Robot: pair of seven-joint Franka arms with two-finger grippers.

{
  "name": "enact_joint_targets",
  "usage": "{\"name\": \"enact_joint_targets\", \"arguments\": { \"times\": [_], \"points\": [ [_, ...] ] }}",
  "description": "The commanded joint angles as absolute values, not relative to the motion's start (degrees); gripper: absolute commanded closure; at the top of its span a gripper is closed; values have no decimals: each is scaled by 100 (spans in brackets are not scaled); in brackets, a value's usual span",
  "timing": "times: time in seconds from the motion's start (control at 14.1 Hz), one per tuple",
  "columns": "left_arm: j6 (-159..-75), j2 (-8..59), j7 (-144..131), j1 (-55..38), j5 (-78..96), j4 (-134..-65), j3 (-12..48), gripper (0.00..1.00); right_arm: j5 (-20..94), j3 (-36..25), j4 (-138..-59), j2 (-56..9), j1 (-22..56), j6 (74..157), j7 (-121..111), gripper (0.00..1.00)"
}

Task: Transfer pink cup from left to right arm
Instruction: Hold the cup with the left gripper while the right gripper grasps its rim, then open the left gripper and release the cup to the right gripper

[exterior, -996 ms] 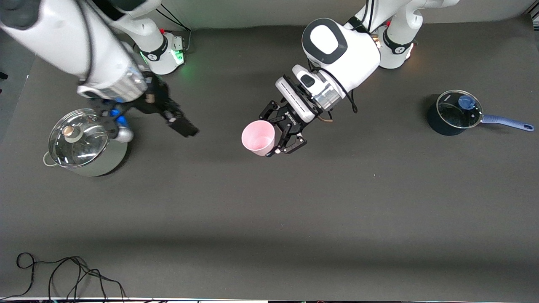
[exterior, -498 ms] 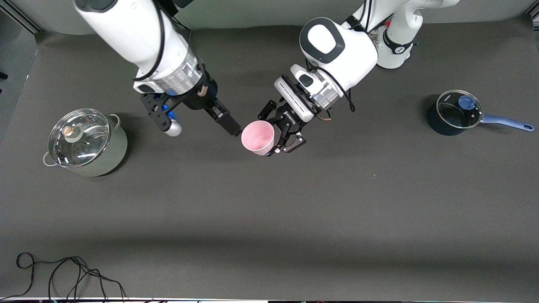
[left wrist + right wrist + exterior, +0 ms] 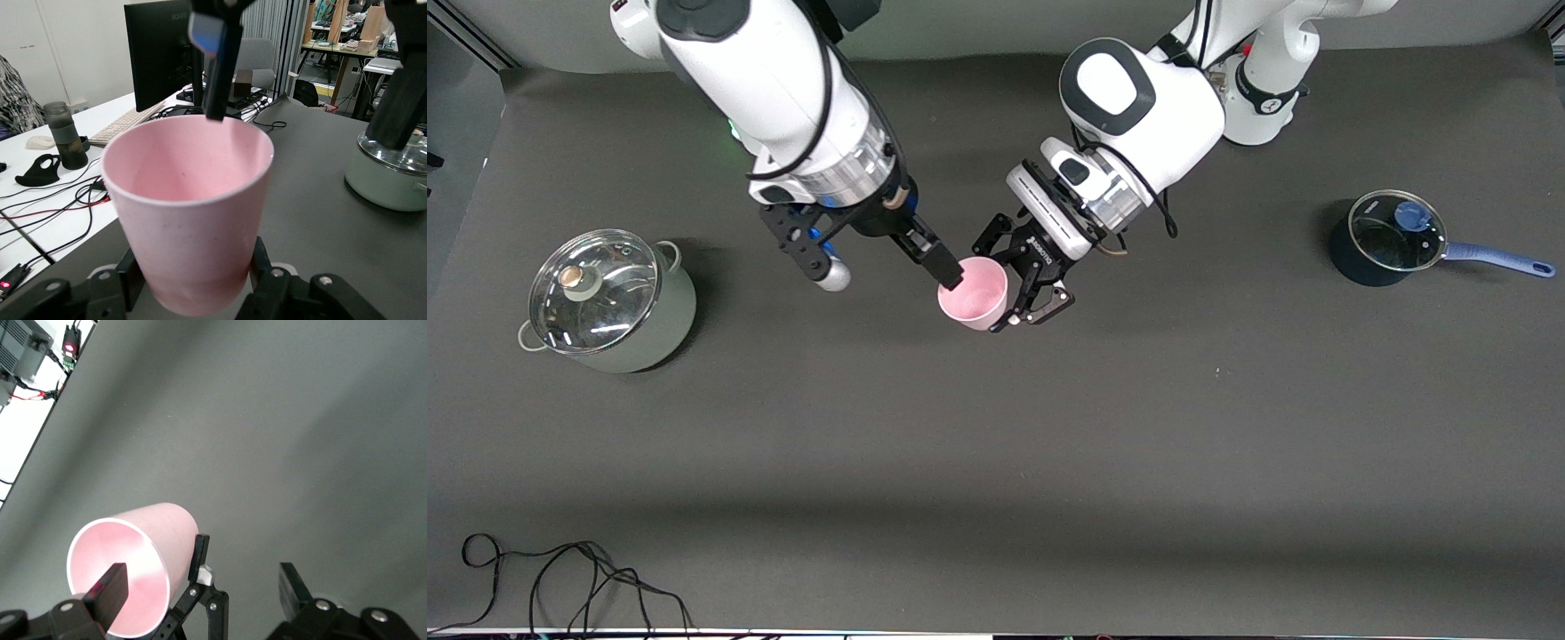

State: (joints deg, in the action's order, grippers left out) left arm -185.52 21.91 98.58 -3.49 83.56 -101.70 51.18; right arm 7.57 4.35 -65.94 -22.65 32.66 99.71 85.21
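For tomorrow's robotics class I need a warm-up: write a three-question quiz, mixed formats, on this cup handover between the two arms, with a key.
1. True or false: the left hand is shut on the pink cup.
2. Multiple choice: the right hand is A) over the steel pot, B) at the cup's rim with fingers apart, C) clamped on the saucepan's handle.
3. Fill in: the blue saucepan sits toward the ___ arm's end of the table.

Key: 1 true; 2 B; 3 left.

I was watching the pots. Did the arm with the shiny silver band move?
Yes. The right gripper left the lidded steel pot and now reaches the pink cup, open.
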Motion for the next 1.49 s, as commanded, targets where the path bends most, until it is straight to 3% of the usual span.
{"name": "enact_joint_targets", "arguments": {
  "times": [0.0, 0.21, 0.28, 0.36, 0.43, 0.5, 0.85, 1.0, 1.21, 1.28, 1.35, 1.42],
  "points": [
    [-18738, 2250, 9861, -466, 8464, -10037, 5089, 70, 633, 387, -6372, -2461, 3375, 9984, 8648, 0],
    [-18738, 2250, 9861, -466, 8464, -10037, 5089, 69, 606, 387, -6372, -2522, 3375, 9984, 8648, 1],
    [-18738, 2250, 9861, -466, 8464, -10037, 5089, 69, 606, 387, -6372, -2531, 3375, 9984, 8648, 9],
    [-18738, 2250, 9861, -466, 8464, -10037, 5089, 69, 606, 387, -6363, -2549, 3375, 9984, 8648, 32],
    [-18738, 2250, 9861, -466, 8464, -10037, 5089, 69, 615, 387, -6363, -2558, 3384, 9993, 8648, 77],
    [-18738, 2250, 9861, -466, 8464, -10037, 5089, 69, 607, 387, -6363, -2558, 3375, 9984, 8648, 100],
    [-18738, 2259, 9853, -466, 8499, -10037, 5098, 68, 606, 387, -6363, -2558, 3375, 10011, 8640, 100],
    [-18738, 2250, 9853, -457, 8499, -10037, 5098, 61, 606, 387, -6363, -2558, 3375, 10011, 8640, 100],
    [-18738, 2259, 9774, -457, 8534, -10037, 5098, 59, 606, 387, -6372, -2566, 3375, 10011, 8640, 100],
    [-18738, 2250, 9747, -457, 8543, -10037, 5098, 39, 606, 387, -6372, -2558, 3375, 10011, 8640, 100],
    [-18747, 2250, 9530, -457, 8534, -10037, 5089, 9, 606, 387, -6372, -2558, 3375, 10011, 8631, 100],
    [-18817, 2250, 9223, -466, 8525, -10037, 5089, 0, 606, 378, -6372, -2558, 3375, 10011, 8622, 100]
  ]
}}
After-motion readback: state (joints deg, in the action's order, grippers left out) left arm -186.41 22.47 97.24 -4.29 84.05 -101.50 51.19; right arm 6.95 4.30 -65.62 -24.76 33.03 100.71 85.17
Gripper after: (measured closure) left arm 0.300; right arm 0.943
